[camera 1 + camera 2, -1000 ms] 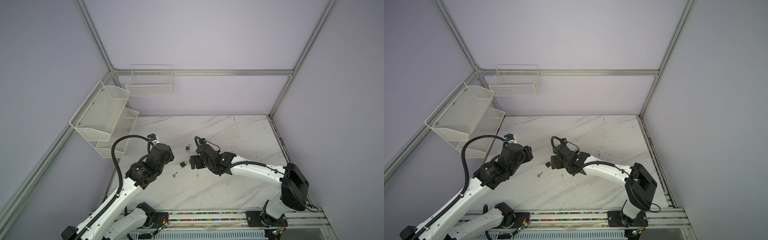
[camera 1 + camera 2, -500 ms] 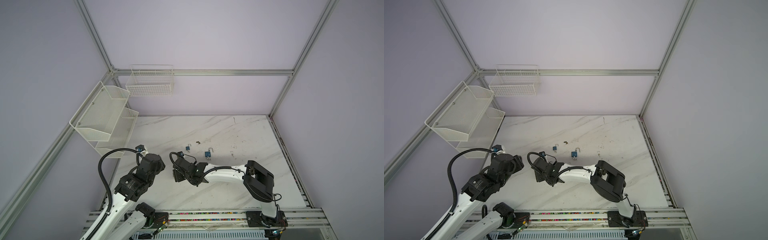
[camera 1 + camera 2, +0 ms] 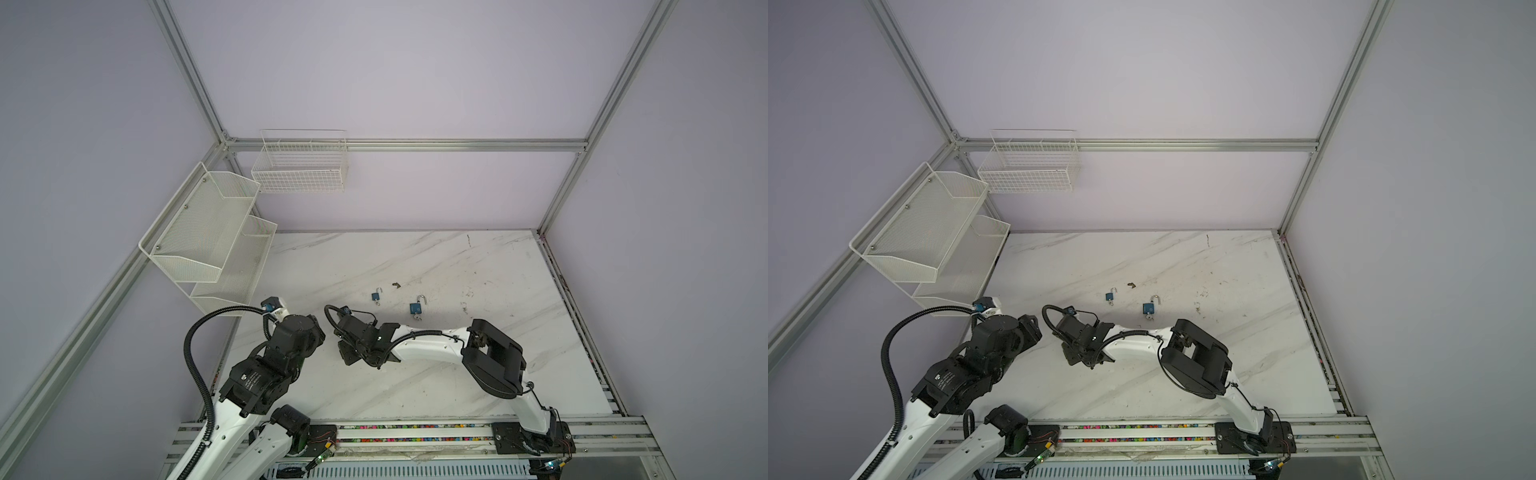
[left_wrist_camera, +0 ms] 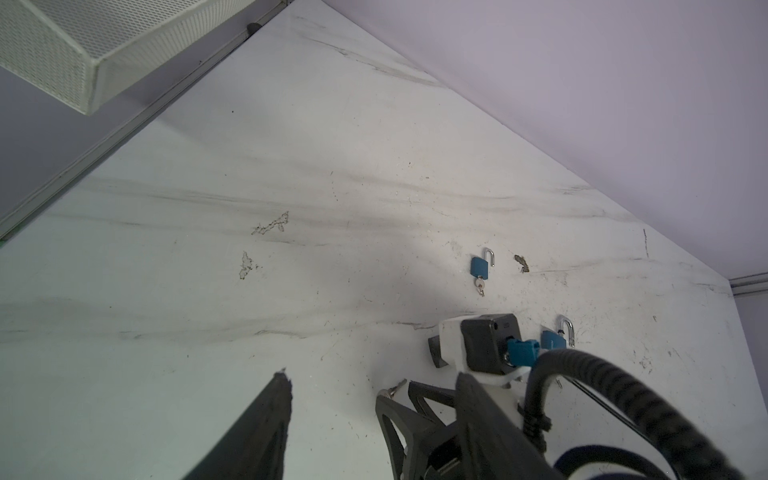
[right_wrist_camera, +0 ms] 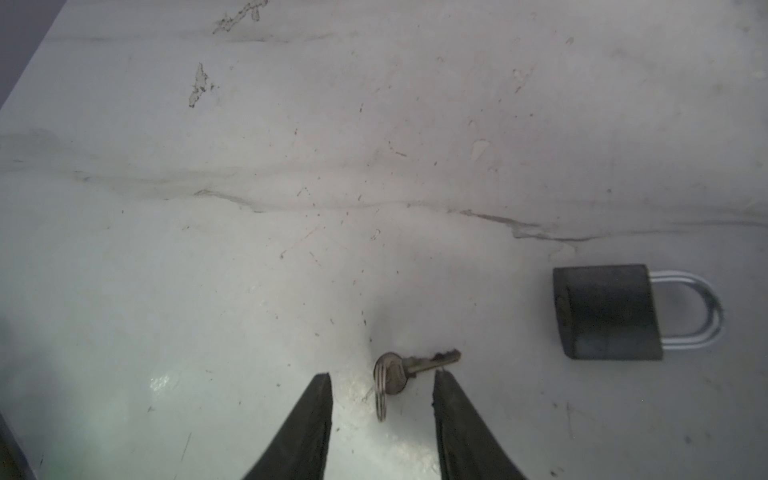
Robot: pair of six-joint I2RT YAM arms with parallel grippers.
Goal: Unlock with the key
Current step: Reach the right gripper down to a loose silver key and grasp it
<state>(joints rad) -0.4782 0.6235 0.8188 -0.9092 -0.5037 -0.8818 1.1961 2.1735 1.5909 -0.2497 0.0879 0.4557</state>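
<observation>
The right claw [image 5: 382, 374] has swung to eight o'clock on the surface [image 3: 436, 266] and is narrowing round the key [image 5: 409, 371] (not yet pinched), so pickup looks close. The dark padlock [image 5: 606, 311] lies just beside. Left claw [image 4: 334, 384] hangs released, empty.

Top views: key [image 5: 409, 368] & dark padlock [image 5: 606, 311] not distinguishable beneath right arm [image 3: 428, 345]. Wrist views: right tool [image 5: 382, 376] & left tool [image 4: 332, 386] fingers cropped at frame edge; blue padlock [image 4: 552, 338] partly behind cam [image 4: 490, 343].
</observation>
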